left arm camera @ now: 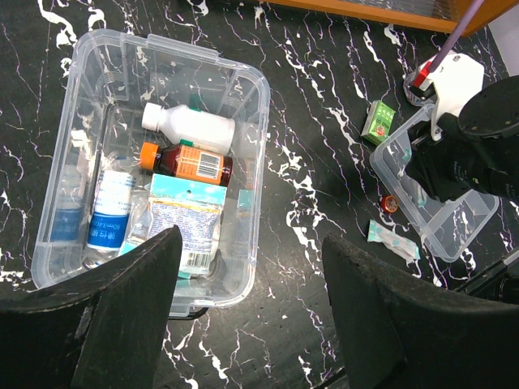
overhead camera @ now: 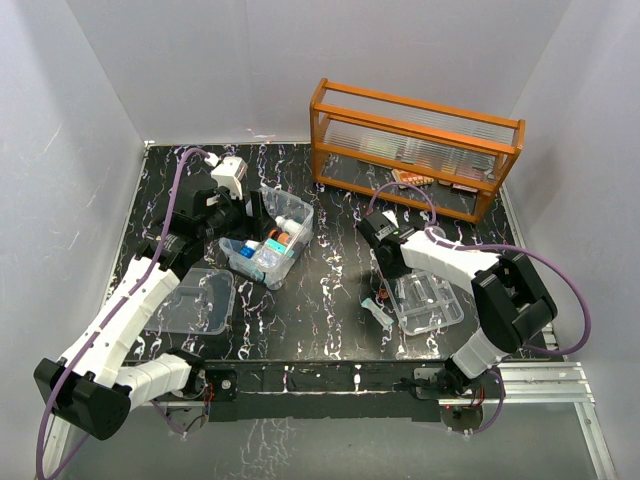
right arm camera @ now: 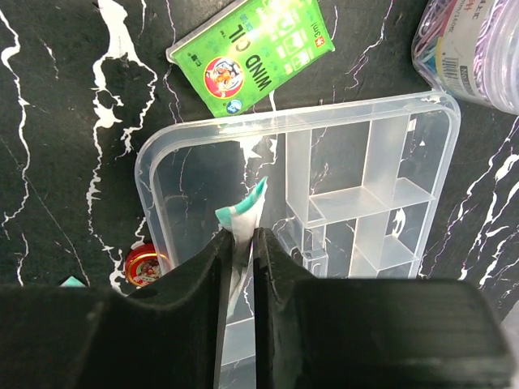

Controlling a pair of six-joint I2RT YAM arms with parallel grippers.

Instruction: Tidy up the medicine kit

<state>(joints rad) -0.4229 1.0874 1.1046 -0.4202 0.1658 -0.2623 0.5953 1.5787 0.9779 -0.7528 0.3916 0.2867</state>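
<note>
The medicine kit is a clear box with no lid on, holding a white bottle, a brown bottle, a blue-labelled bottle and a foil packet. It also shows in the top view. My left gripper is open and empty above the kit's near corner; it is also in the top view. My right gripper is shut on a teal-and-white sachet, over a clear divided tray. The top view shows this gripper at the tray's left end.
A clear lid lies at the near left. The orange glass-fronted rack stands at the back right. A green Wind Oil box, a small red tin and another sachet lie beside the tray. A bottle lies nearby.
</note>
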